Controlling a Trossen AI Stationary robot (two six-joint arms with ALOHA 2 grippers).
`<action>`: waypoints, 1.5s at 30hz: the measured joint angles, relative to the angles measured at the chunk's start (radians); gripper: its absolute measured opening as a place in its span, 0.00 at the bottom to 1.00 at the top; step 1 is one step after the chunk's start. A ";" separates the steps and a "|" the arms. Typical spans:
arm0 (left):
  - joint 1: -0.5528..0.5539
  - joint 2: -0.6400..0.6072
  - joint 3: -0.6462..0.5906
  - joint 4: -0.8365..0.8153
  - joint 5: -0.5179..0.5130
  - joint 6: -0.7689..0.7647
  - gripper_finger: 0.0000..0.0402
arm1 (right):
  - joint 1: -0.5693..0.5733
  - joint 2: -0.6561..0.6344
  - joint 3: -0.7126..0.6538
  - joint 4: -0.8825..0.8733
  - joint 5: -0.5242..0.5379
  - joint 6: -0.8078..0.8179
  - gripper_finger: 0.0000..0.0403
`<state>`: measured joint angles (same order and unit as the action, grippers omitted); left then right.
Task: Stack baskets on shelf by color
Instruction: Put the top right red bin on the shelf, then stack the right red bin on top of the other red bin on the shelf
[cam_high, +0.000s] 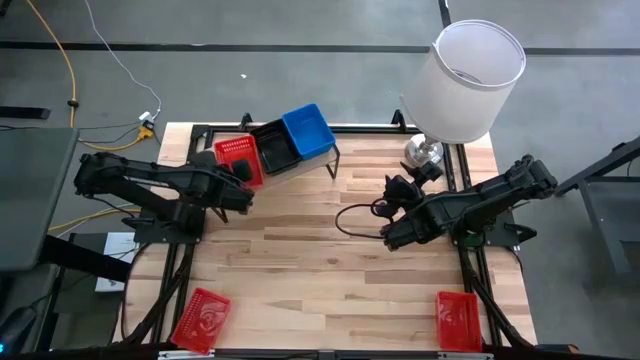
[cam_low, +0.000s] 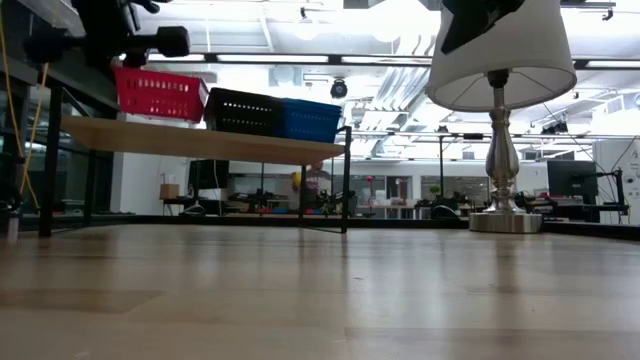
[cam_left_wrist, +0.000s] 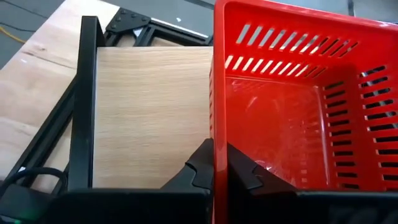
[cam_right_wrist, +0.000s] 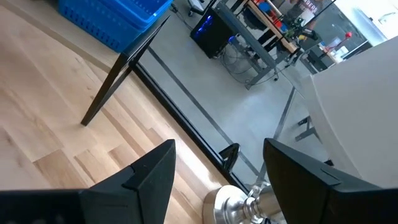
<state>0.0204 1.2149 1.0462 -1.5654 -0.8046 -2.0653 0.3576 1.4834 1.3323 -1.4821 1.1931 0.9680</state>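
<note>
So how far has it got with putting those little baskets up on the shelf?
Done: a black plastic basket and a blue plastic basket sit side by side on the light wooden shelf. In hand: the left gripper is shut on the rim of a red plastic basket at the shelf's other end. Left: two more red baskets lie at the table's near edge. The right gripper waits open by the lamp.

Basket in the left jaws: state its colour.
Red basket, clearest in the left wrist view.
</note>
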 joint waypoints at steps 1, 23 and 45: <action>0.000 0.001 0.000 -0.001 -0.002 0.000 0.00 | 0.000 0.000 0.000 0.001 -0.002 -0.002 0.57; 0.006 -0.029 0.000 -0.005 -0.022 0.030 0.30 | 0.000 0.000 0.000 0.011 -0.016 -0.007 0.57; -0.122 -0.307 0.001 0.853 0.040 1.190 0.40 | 0.000 0.000 0.000 0.092 -0.016 -0.186 0.57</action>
<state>-0.1017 0.9074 1.0470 -0.7125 -0.7642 -0.8749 0.3576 1.4830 1.3319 -1.3900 1.1774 0.7821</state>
